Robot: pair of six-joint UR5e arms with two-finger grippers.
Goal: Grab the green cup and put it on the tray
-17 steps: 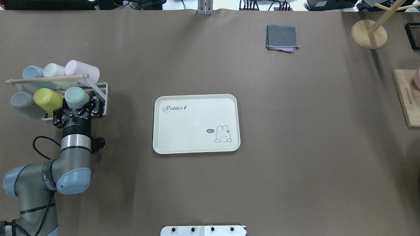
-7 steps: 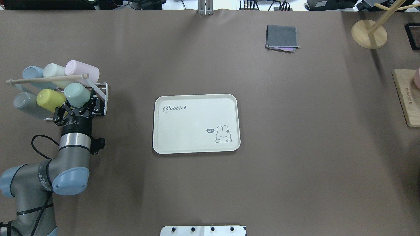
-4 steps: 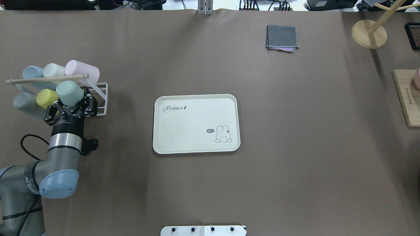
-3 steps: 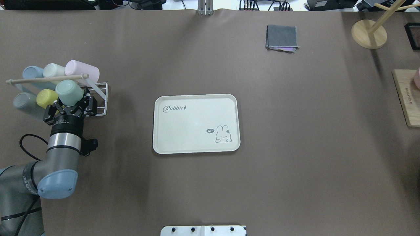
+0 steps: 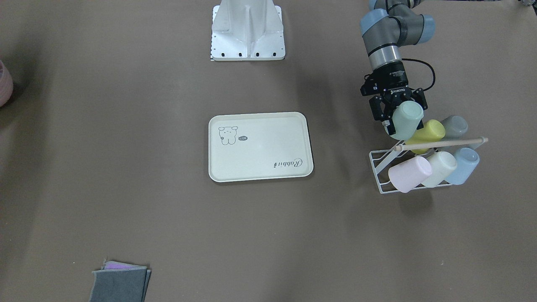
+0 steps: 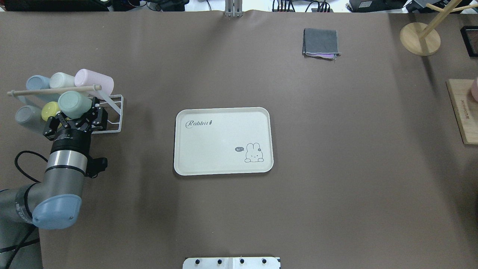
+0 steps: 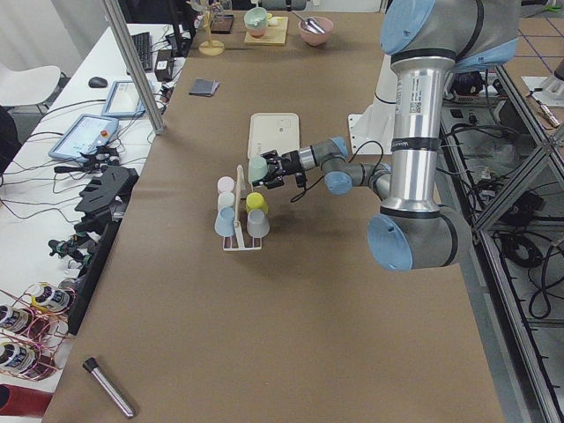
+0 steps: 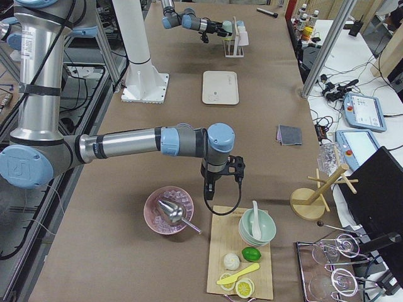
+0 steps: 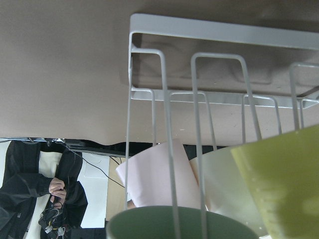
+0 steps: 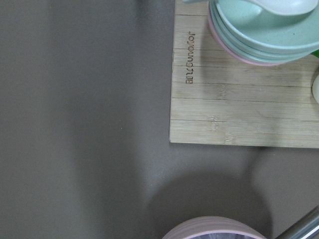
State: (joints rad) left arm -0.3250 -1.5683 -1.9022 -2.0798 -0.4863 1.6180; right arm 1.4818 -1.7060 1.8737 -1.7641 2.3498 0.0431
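My left gripper is shut on the green cup, a pale mint tumbler held upside down just over the front row of the white wire rack. In the front-facing view the green cup sits in the left gripper beside a yellow-green cup. The cream tray lies flat mid-table, well to the gripper's right. My right gripper shows only in the exterior right view, above the table beside a wooden board; it is open.
The rack also holds pink, cream, light blue and grey cups under a wooden rod. A folded grey cloth lies at the far side. A wooden stand base and the wooden board sit at the right edge.
The left arm has risen with the green cup in its grip, and the cup has come up off its rack peg, now covering part of the yellow-green cup.
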